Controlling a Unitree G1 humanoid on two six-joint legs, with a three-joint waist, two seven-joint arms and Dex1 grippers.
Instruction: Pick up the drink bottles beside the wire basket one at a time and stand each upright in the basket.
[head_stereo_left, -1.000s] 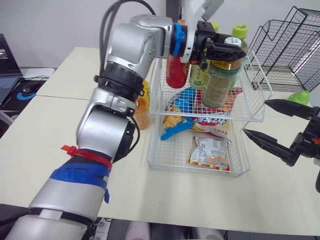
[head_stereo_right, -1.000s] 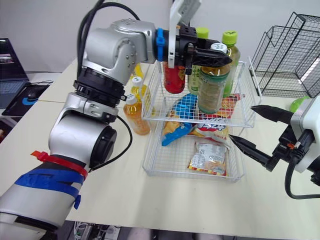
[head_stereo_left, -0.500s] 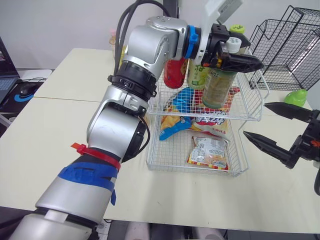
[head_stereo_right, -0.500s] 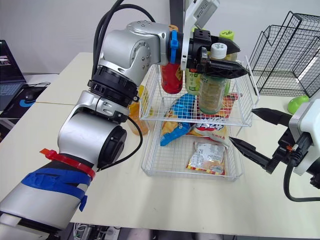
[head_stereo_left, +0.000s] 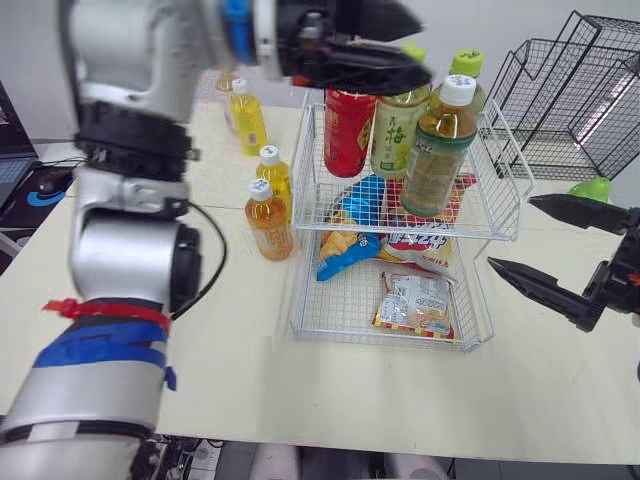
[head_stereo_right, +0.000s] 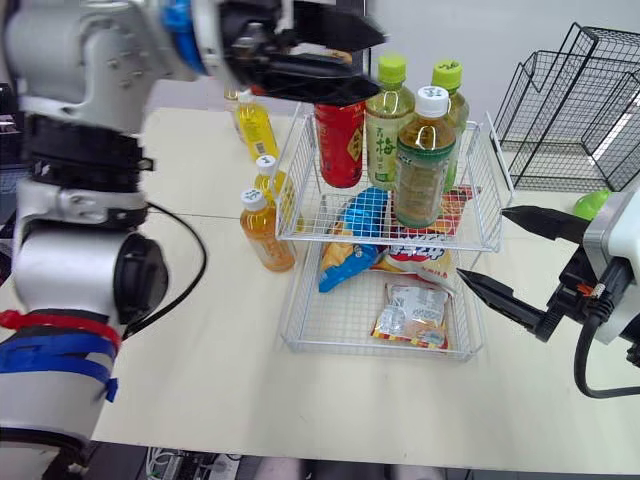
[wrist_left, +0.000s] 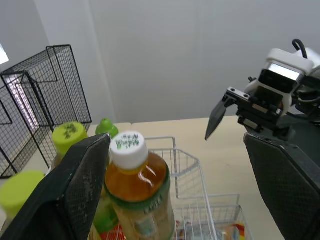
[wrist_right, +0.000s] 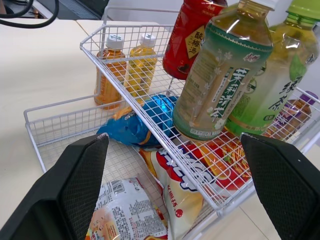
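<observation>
My left claw hangs high over the upper tier of the wire basket, fingers spread wide with nothing between them. In its wrist view the white-capped tea bottle sits just beside one finger, and I cannot tell whether they touch; the other finger is well apart from it.

That bottle stands upright at the front of the upper tier. A red bottle, a green-capped tea bottle and a second green-capped bottle stand upright behind it in the same tier. Snack bags lie in the lower tier beneath.

On the counter, just left of the basket, the orange bottle and a yellow bottle stand upright close together. Another yellow bottle stands farther back, apart from them.

My right claw hovers over the counter to the right of the basket, its two fingers parted and empty, pointing toward the basket's side.
</observation>
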